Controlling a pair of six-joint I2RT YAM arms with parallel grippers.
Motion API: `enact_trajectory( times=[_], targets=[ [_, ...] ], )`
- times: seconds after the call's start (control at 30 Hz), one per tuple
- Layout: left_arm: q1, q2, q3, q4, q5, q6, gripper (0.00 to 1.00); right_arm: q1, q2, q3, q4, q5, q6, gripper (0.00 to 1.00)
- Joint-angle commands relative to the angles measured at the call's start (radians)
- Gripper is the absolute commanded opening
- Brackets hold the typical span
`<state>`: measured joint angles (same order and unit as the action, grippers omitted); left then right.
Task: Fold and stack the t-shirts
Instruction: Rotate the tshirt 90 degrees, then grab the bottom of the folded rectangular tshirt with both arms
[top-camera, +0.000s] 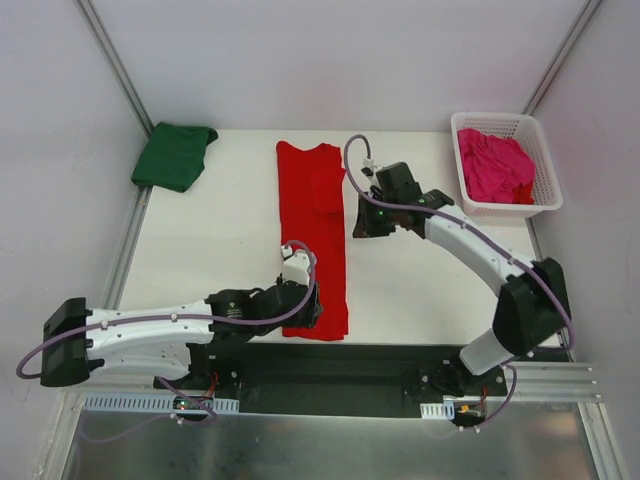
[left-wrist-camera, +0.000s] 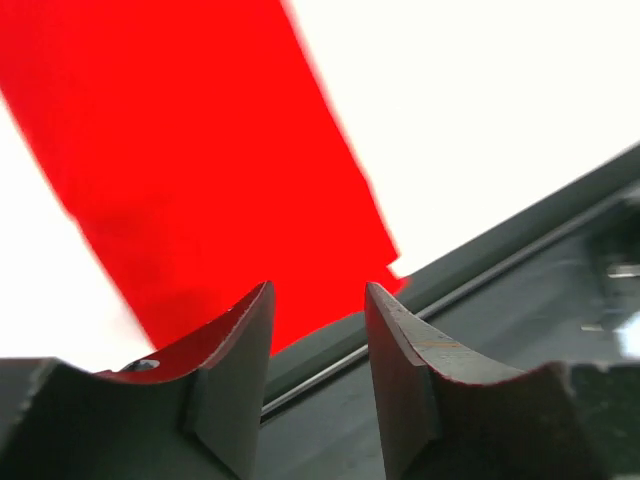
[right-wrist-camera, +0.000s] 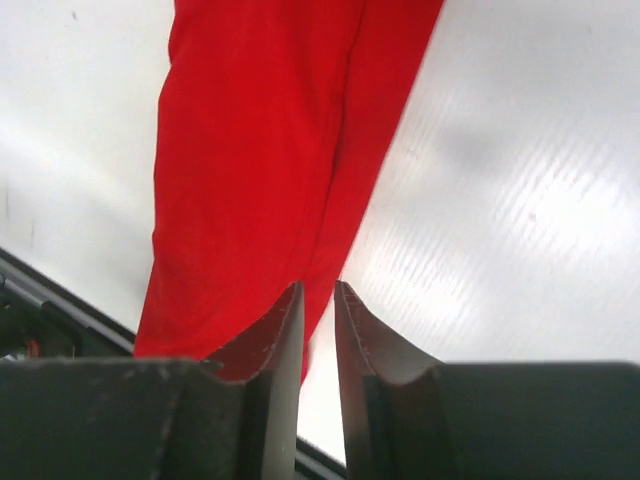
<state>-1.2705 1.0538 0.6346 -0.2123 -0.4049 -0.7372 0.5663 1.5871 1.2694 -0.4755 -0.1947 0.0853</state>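
The red t-shirt (top-camera: 314, 235) lies folded into a long narrow strip down the middle of the table; it also shows in the left wrist view (left-wrist-camera: 210, 160) and the right wrist view (right-wrist-camera: 270, 150). My left gripper (top-camera: 312, 312) is open and empty, low over the strip's near end by the table's front edge (left-wrist-camera: 318, 300). My right gripper (top-camera: 360, 225) is just right of the strip's right edge, its jaws a narrow gap apart with nothing between them (right-wrist-camera: 318, 295). The dark green t-shirt (top-camera: 174, 155) lies folded at the far left corner. The magenta pink t-shirt (top-camera: 495, 166) lies crumpled in the basket.
The white lattice basket (top-camera: 545, 190) stands at the table's far right corner. The black frame rail (top-camera: 330, 365) runs along the table's near edge under the arm bases. Metal posts stand at the far left and far right.
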Motion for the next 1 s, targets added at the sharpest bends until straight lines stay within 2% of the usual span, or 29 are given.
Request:
enact_trajectory(
  times=[0.0,0.17,0.2,0.3,0.5,0.63,0.8,0.97],
  targets=[
    [-0.01,-0.093,0.068,-0.056,-0.038,0.055,0.44,0.017,-0.177,-0.135,-0.049,0.021,0.039,0.28],
    [-0.009,-0.251,-0.055,-0.062,-0.041,-0.04,0.47,0.102,-0.381,-0.344,-0.057,0.066,0.152,0.43],
    [-0.01,-0.273,-0.076,-0.065,-0.034,-0.071,0.5,0.118,-0.404,-0.372,-0.055,0.081,0.171,0.49],
    [-0.009,-0.354,-0.174,-0.065,-0.023,-0.135,0.55,0.199,-0.476,-0.449,-0.034,0.107,0.255,0.57],
    [-0.01,-0.497,-0.308,-0.064,-0.015,-0.232,0.59,0.342,-0.599,-0.62,0.086,0.172,0.43,0.63],
    [-0.009,-0.586,-0.374,-0.064,-0.018,-0.274,0.6,0.385,-0.673,-0.758,0.286,0.162,0.554,0.66],
    [-0.009,-0.595,-0.404,-0.064,-0.04,-0.281,0.61,0.425,-0.641,-0.795,0.327,0.218,0.582,0.67],
    [-0.009,-0.543,-0.403,-0.056,-0.052,-0.301,0.63,0.44,-0.564,-0.847,0.471,0.204,0.619,0.68]
  ],
)
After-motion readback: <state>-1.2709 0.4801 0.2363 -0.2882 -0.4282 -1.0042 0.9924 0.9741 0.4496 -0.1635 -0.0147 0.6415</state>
